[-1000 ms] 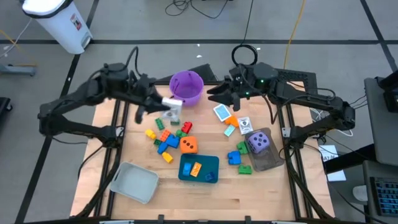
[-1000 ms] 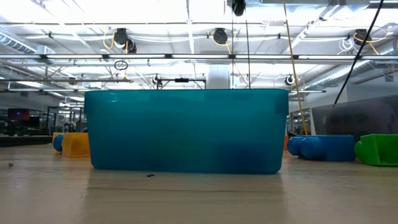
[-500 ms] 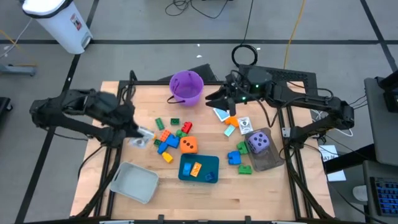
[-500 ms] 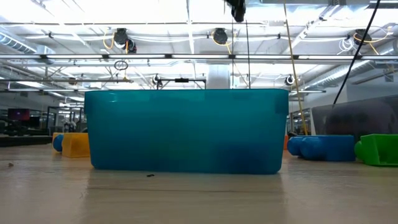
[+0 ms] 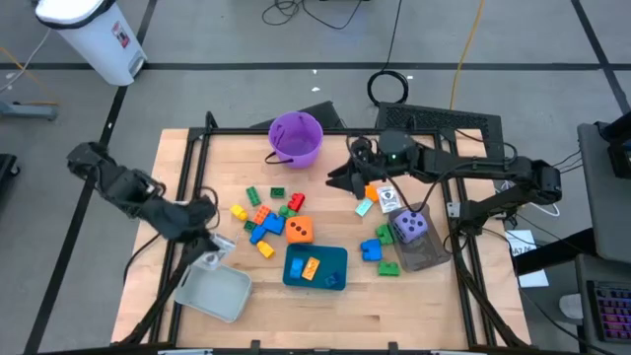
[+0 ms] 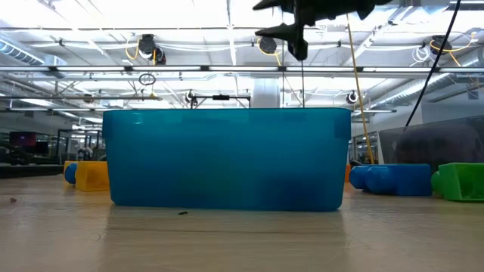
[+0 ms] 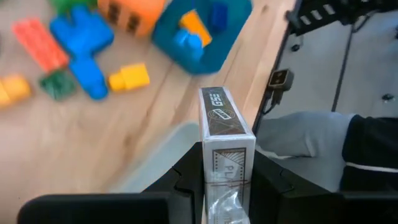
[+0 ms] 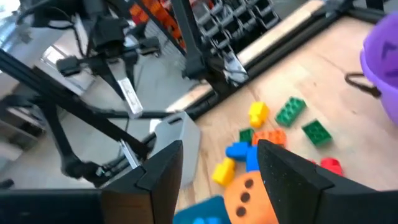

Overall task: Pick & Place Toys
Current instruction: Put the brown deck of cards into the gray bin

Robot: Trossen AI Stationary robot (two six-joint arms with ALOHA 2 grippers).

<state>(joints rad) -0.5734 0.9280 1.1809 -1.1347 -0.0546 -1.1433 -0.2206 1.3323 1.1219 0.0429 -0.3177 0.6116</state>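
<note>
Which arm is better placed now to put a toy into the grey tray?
The left. The left gripper is shut on a boxed card deck right at the grey tray. The right gripper hangs open and empty across the table, near the purple bucket.

- Purple plastic bucket (image 5: 295, 138) is set at the far edge of the wooden table (image 5: 197, 168), near the middle
- Teal plastic tray (image 5: 330, 258) is placed front centre; an orange brick (image 5: 310, 266) and blue bricks (image 5: 331, 280) lie in it
- Orange dotted die (image 5: 300, 230) is found just behind that tray, with loose small plastic bricks (image 5: 258, 219) scattered to its left
- Grey plastic tray (image 5: 214, 291) sits front left; a boxed card pack (image 7: 219, 134) is held over its far rim by the left gripper (image 5: 210, 251)
- Clear plastic tray (image 5: 426, 256) is placed at the right; the purple dotted die (image 5: 411, 227) rests in it
- White-and-blue cards (image 5: 388, 197) lie behind that die
</note>
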